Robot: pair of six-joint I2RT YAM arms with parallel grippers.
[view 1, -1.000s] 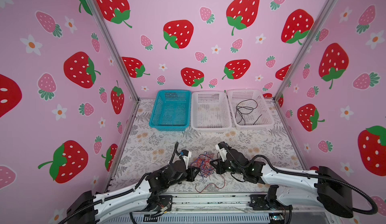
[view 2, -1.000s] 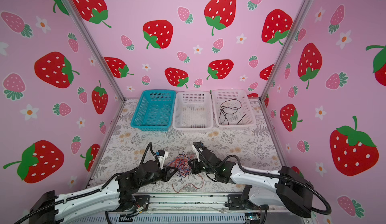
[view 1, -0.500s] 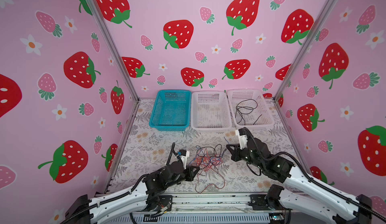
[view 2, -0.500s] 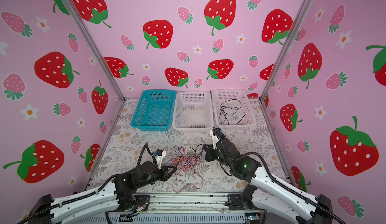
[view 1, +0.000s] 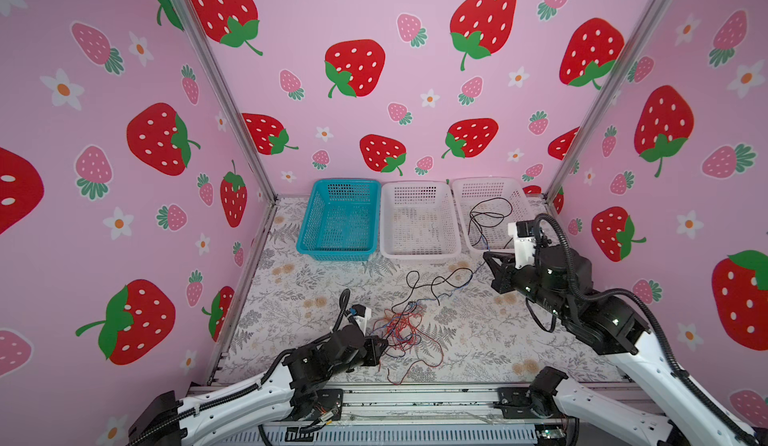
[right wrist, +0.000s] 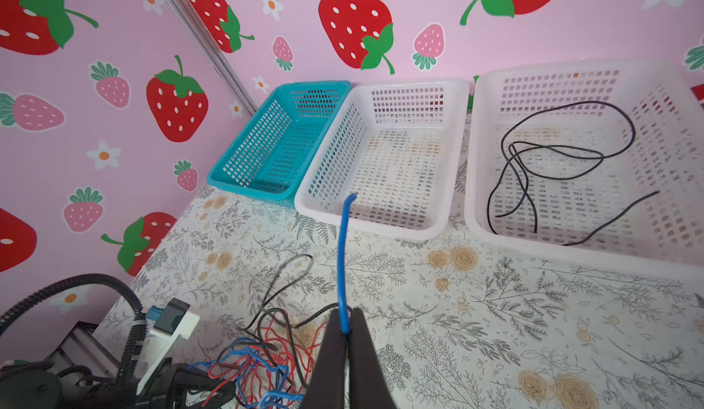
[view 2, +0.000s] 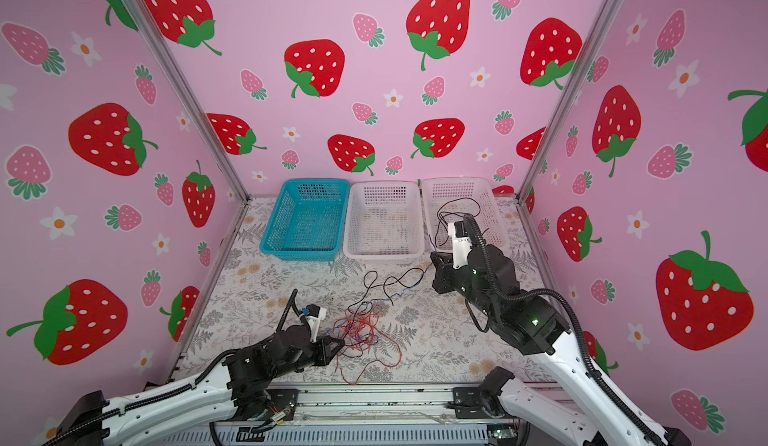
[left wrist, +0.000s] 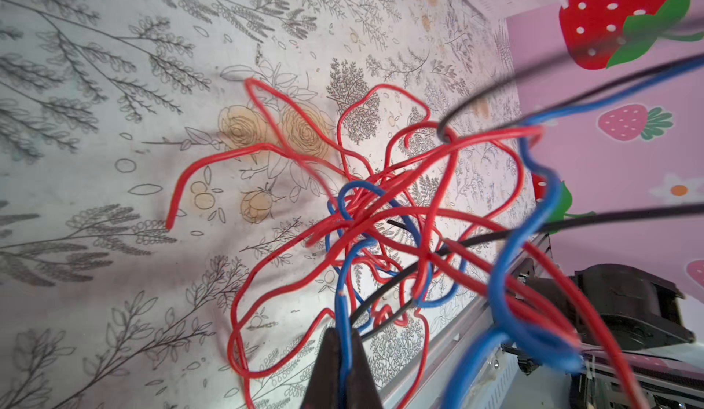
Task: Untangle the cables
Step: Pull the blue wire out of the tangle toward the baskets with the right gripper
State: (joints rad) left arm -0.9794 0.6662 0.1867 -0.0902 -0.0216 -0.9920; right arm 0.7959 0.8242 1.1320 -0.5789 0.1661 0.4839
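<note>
Diagonally, blue cable (right wrist: 341,258), tangle (view 1: 397,327) to right pincer (right wrist: 346,313) (clamped)

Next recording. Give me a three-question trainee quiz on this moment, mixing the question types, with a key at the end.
1. Multiple choice: which basket holds the loose black cable? A the teal basket; B the middle white basket; C the right white basket.
2. True or false: the right hand is open.
3. Fill in: at the tangle, the left hand pinches a ___ cable.

Key
1. C.
2. False: it is shut on a blue cable.
3. Blue.
</note>
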